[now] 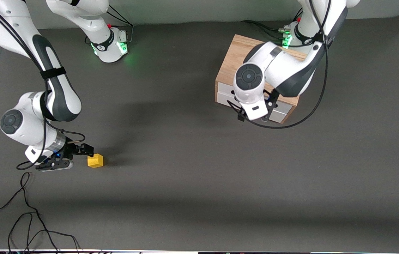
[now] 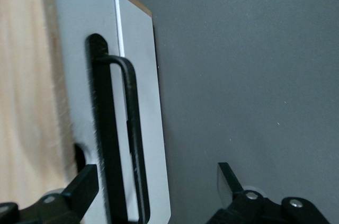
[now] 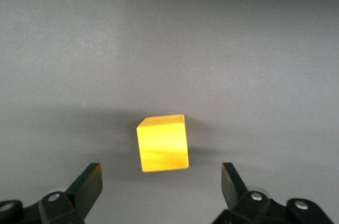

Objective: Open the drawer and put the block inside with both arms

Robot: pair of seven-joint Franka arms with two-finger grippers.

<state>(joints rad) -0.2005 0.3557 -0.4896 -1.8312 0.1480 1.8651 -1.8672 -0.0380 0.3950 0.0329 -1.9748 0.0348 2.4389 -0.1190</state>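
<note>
matte grey table (image 1: 185, 183), glossy yellow cube (image 1: 95, 161).

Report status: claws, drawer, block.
Left claw open, straddling drawer handle; drawer shut. Right claw open above and to the side of block; block on table, ungrasped.

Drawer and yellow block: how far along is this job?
Nothing is finished. The white-fronted drawer in its light-oak box looks shut. The left pincer is open around the black bar handle, not yet closed. The right pincer is open, well above and to the side of the small yellow cube on the grey table. Pulling, grasping and placing remain.
</note>
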